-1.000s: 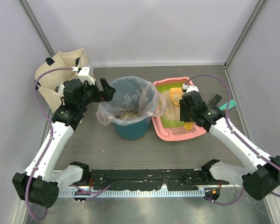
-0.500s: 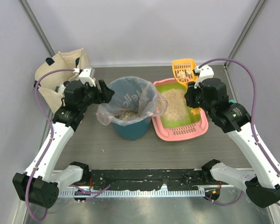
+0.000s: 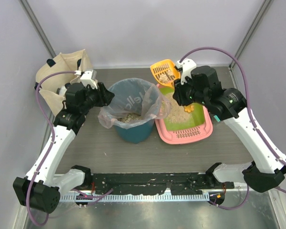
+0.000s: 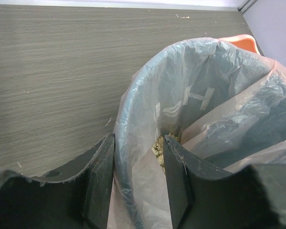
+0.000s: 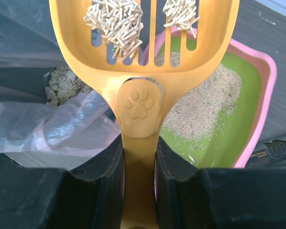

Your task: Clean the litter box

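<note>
The pink litter box (image 3: 183,137) with a green floor and beige litter (image 5: 200,105) sits right of the teal bin (image 3: 131,132). My right gripper (image 3: 180,86) (image 5: 139,155) is shut on the handle of the orange scoop (image 3: 164,71) (image 5: 143,52). The scoop is raised over the box's far left corner, beside the bin, and carries pellet clumps. My left gripper (image 3: 105,97) (image 4: 138,183) stands open astride the bin's left rim (image 4: 126,143). One finger is outside the rim and the other inside the clear bag (image 4: 200,109).
A beige cloth bag (image 3: 62,71) stands at the far left behind the left arm. The bin holds litter at its bottom (image 3: 130,116). Side walls close the table on both sides. A teal object (image 3: 231,107) lies right of the box, mostly under the right arm.
My right arm has lifted the loaded scoop out of the litter box and swung it left toward the bin. The left jaws have narrowed around the bin's rim.
</note>
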